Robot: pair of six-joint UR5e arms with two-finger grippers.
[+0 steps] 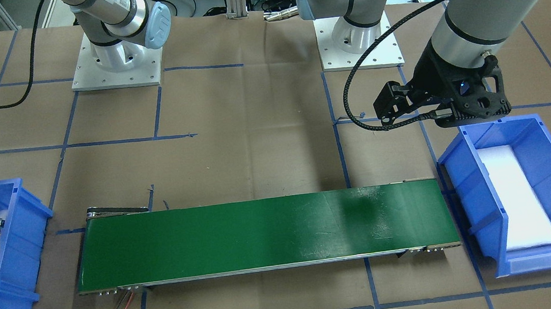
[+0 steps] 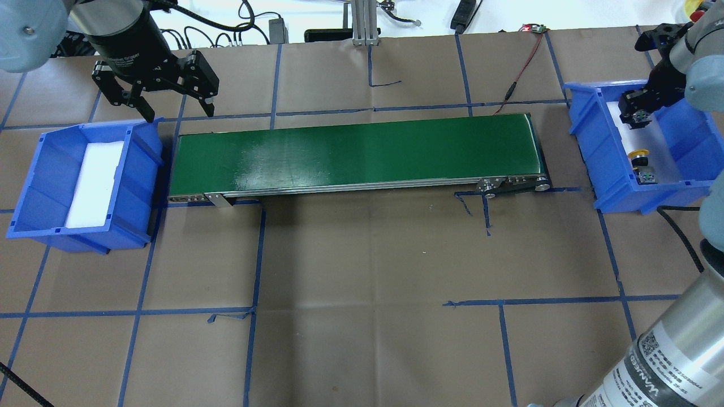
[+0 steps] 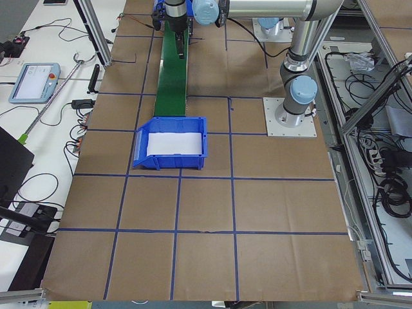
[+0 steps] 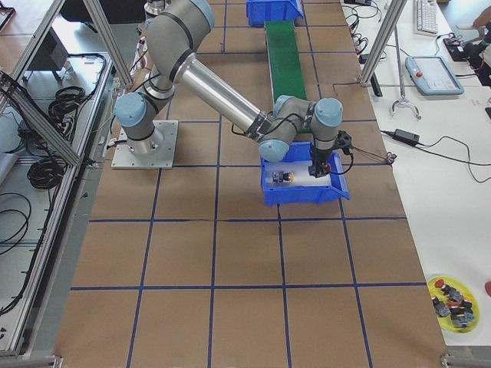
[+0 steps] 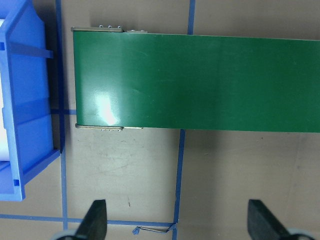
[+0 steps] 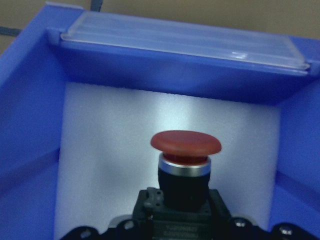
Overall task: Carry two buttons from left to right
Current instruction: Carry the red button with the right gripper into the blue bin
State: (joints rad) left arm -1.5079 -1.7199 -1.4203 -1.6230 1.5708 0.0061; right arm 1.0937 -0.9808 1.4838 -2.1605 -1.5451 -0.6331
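The red button (image 6: 186, 142) fills the right wrist view, its black body clamped in my right gripper (image 2: 638, 110) just above the white foam of the right blue bin (image 2: 582, 130). The yellow button (image 2: 641, 154) lies on its side on that foam, nearer the robot than the gripper and apart from it. Beside the green conveyor (image 2: 362, 152), near its left end, my left gripper (image 2: 176, 110) hangs open over the paper with nothing between its fingertips (image 5: 96, 220).
A second blue bin (image 2: 34, 186) with bare white foam stands off the conveyor's left end. Blue tape lines cross the brown paper table. A red-and-black wire (image 2: 523, 62) runs to the belt's far right corner. Both arm bases stand at the robot's edge.
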